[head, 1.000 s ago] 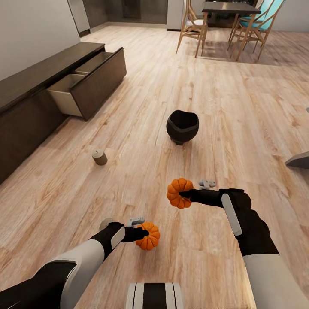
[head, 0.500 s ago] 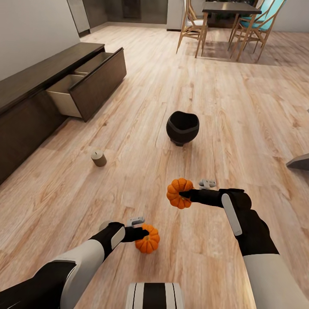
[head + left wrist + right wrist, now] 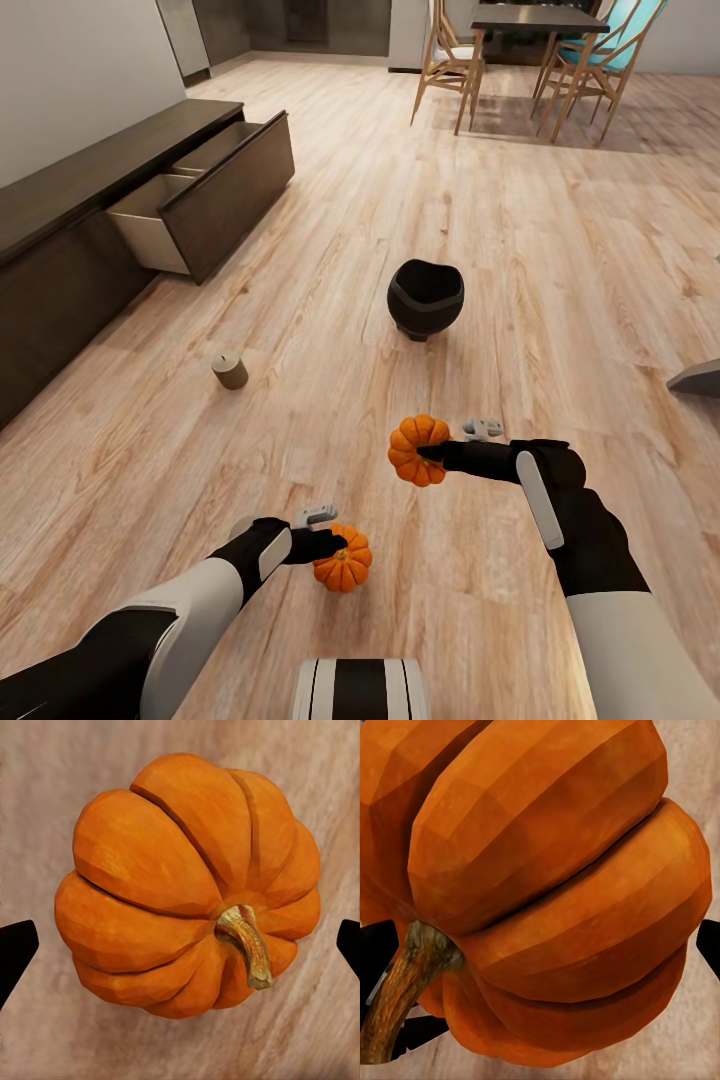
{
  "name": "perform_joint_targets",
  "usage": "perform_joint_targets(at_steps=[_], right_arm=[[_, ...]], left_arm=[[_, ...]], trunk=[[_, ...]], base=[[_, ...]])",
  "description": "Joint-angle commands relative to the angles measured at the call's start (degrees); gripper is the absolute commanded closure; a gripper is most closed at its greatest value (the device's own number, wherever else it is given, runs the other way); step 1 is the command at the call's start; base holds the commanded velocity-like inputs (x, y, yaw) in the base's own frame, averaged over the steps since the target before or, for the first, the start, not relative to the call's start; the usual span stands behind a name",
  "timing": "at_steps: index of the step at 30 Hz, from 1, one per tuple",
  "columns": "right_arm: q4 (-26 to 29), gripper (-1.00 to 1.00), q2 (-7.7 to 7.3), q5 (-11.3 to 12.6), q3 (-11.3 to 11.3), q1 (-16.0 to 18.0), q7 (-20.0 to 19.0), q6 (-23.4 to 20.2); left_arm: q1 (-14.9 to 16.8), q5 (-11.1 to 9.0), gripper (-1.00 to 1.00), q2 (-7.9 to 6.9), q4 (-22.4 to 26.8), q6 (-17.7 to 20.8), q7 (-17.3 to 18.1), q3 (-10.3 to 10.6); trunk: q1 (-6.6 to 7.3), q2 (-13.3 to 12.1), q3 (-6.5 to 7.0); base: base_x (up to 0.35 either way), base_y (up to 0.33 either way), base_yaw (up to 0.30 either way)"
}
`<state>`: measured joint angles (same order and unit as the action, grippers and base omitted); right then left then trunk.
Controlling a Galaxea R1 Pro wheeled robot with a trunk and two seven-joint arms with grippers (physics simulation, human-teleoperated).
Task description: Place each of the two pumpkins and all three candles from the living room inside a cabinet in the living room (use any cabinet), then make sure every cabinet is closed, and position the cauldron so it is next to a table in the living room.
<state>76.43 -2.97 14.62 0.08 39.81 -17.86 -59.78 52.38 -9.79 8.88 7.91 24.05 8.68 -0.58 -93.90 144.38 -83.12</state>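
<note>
One orange pumpkin (image 3: 342, 562) lies on the wood floor just under my left gripper (image 3: 338, 545). In the left wrist view that pumpkin (image 3: 187, 885) sits between the black fingertips (image 3: 15, 952) with a gap on each side, so the gripper is open. My right gripper (image 3: 425, 452) is shut on the other pumpkin (image 3: 415, 450), which is held above the floor and looms large in the right wrist view (image 3: 547, 885). A tan candle (image 3: 230, 370) stands on the floor to the left. The black cauldron (image 3: 425, 297) stands ahead. The dark cabinet (image 3: 60, 200) runs along the left wall with one wide drawer pulled out.
A dark dining table (image 3: 535, 18) with wooden chairs (image 3: 450, 60) stands at the far end. A grey block (image 3: 700, 375) pokes in at the right edge. Open wood floor lies between me, the cauldron and the cabinet.
The view has shifted slightly. The pumpkin under my left gripper now sits a little lower, apart from the fingers. The right gripper and its pumpkin are unchanged.
</note>
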Motion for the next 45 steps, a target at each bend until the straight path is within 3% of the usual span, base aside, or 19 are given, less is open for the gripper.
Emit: perform_joint_targets(at_steps=[1,5,27,45], right_arm=[[0.0,1.0,-0.02,0.0,0.0,0.0,-0.2,-0.2],[0.0,1.0,-0.02,0.0,0.0,0.0,-0.2,-0.2],[0.0,1.0,0.06,0.0,0.0,0.0,-0.1,-0.2],[0.0,1.0,0.07,0.0,0.0,0.0,-0.1,-0.2]], left_arm=[[0.0,-0.4,-1.0,0.0,0.1,0.4,0.0,0.0],[0.0,-0.4,-1.0,0.0,0.1,0.4,0.0,0.0],[0.0,-0.4,-1.0,0.0,0.2,0.3,0.0,-0.1],[0.0,-0.5,-1.0,0.0,0.4,0.2,0.0,-0.1]], trunk=[[0.01,0.0,-0.04],[0.01,0.0,-0.04],[-0.56,0.3,-4.91],[-0.56,0.3,-4.91]], base=[[0.0,0.0,0.0],[0.0,0.0,0.0],[0.0,0.0,0.0],[0.0,0.0,0.0]])
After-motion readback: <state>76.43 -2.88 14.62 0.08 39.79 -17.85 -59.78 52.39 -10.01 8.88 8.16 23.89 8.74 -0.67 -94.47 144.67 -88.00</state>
